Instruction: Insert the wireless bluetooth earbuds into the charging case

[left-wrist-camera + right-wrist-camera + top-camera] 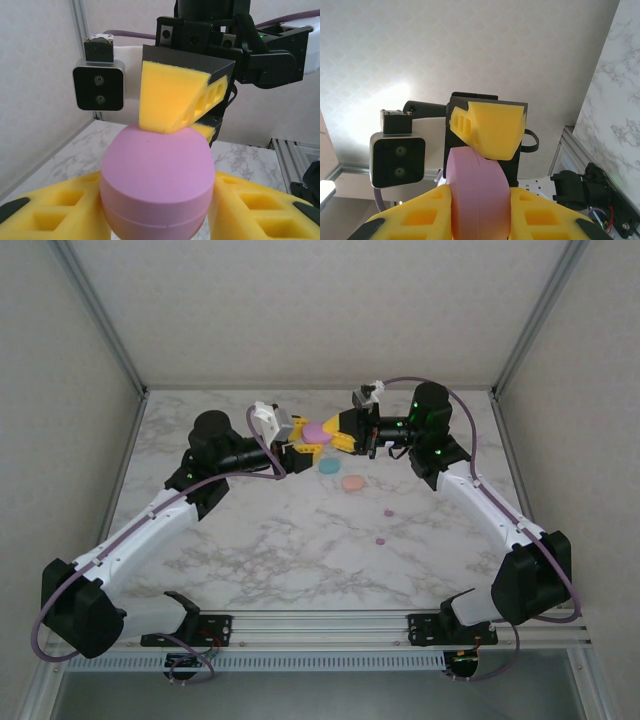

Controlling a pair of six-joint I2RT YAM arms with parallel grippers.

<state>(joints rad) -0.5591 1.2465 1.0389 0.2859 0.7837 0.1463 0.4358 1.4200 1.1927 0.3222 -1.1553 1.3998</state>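
A pink round charging case (318, 432) is held above the far middle of the table, closed, with its seam showing. My left gripper (303, 447) is shut on its rim from both sides (157, 200). My right gripper (338, 433) is shut on its two flat faces (480, 200). One yellow finger (170, 100) of the right gripper presses on the case's top in the left wrist view. Two tiny pink earbuds (389, 512) (379, 539) lie on the marble to the right of centre, well apart from both grippers.
A teal round case (329, 466) and a peach round case (352, 482) lie flat on the table (300, 550) just below the grippers. Aluminium frame posts and white walls bound the table at the left, right and back.
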